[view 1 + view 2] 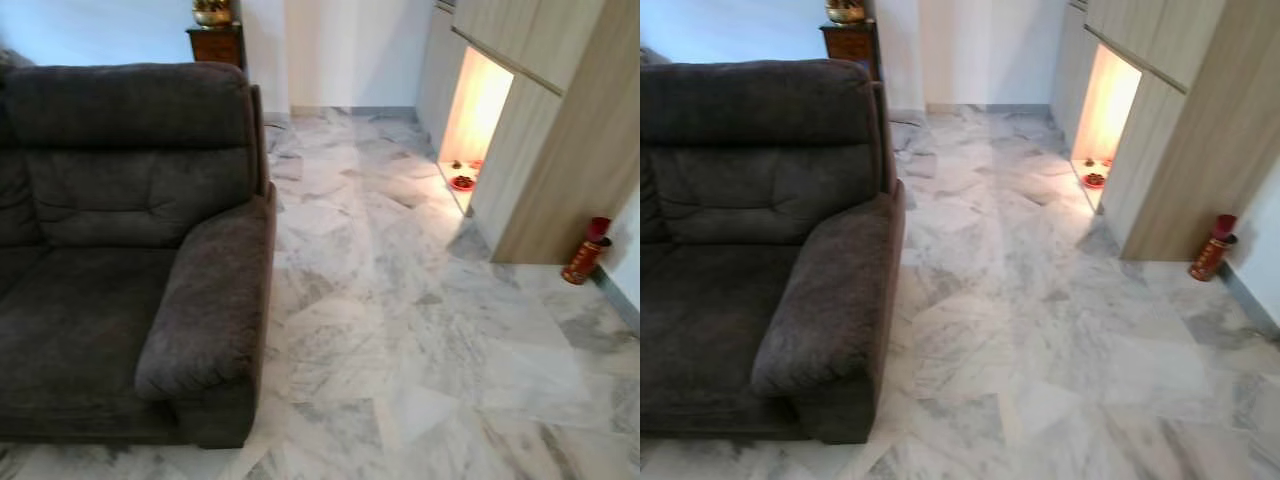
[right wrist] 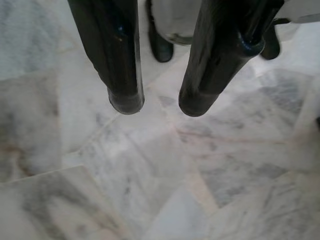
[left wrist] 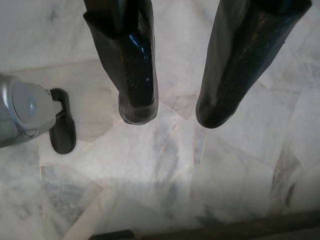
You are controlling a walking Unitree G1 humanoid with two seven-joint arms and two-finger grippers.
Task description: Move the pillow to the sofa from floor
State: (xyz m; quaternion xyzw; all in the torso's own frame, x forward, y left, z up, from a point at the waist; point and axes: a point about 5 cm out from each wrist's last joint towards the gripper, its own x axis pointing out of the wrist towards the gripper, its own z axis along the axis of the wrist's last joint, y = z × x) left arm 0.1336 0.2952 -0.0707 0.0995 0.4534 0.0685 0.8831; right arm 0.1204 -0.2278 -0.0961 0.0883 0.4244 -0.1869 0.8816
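Both arms just hang over the marble floor [image 1: 400, 330], left gripper [image 3: 172, 112] and right gripper [image 2: 160, 105] spread apart and holding nothing, dark grey sofa [image 1: 120, 250] on the robot's left (can't tell where the pillow is), lit wooden cabinet [image 1: 520, 110] further back

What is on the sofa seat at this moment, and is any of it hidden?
The sofa seat that shows is bare dark cushion, with no pillow on it. Its far left part runs past the picture edge, so that part cannot be checked. Beside it lies marble floor.
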